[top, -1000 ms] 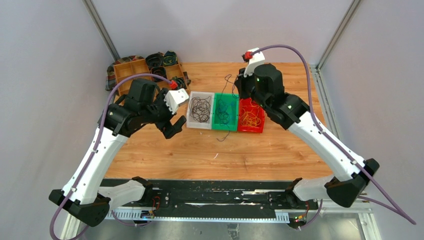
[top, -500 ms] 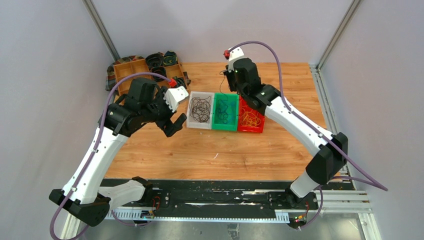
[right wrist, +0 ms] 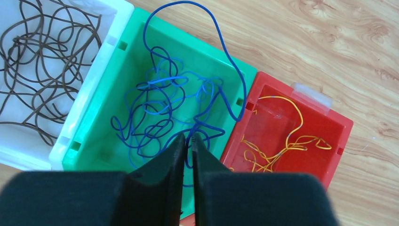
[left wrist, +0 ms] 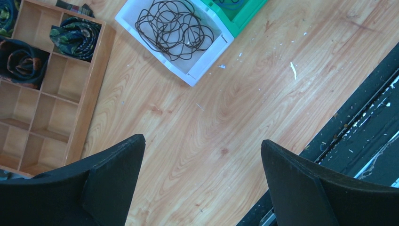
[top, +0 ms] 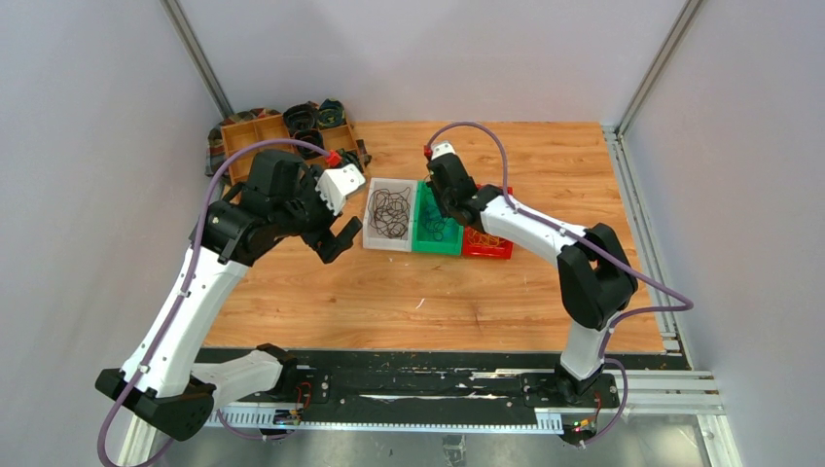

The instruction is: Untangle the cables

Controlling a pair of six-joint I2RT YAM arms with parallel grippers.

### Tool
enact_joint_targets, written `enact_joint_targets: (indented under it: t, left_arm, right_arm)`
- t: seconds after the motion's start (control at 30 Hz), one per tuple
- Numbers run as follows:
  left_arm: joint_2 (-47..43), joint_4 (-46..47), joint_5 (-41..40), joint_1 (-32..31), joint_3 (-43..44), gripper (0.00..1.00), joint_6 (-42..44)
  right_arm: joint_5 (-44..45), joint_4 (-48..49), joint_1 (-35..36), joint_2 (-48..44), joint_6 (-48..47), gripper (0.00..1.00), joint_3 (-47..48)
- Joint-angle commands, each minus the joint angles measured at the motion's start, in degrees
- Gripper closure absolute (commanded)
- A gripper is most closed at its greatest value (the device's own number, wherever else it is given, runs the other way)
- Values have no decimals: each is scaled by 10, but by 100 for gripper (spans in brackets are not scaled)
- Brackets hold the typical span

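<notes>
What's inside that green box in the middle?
A loose tangle of blue cable, one loop spilling over the green box's far rim. The right gripper, shut and apparently pinching the cable, hides the near corner.

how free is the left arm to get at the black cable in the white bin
Likely yes: the left gripper hangs open beside the white bin, nothing between them, and the black cable lies uncovered.
</notes>
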Motion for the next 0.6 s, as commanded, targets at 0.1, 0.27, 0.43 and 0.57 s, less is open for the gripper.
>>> enact_joint_targets:
  t: [0.1, 0.27, 0.43, 0.57]
  left_arm:
    - [-5, 11, -5, 6, 21, 2, -6]
    - [-5, 11, -4, 7, 18, 2, -6]
    - [-5, 11, -2, 8, 20, 2, -8]
    - [-11, 11, -3, 8, 17, 2, -4]
  right_arm:
    - [-34, 21, -14, -19, 58, 60, -22]
    - [-51, 22, -21, -60, 62, 41, -27]
    - [-56, 16, -38, -71, 70, 39, -9]
    - [-74, 0, -52, -20, 54, 36, 39]
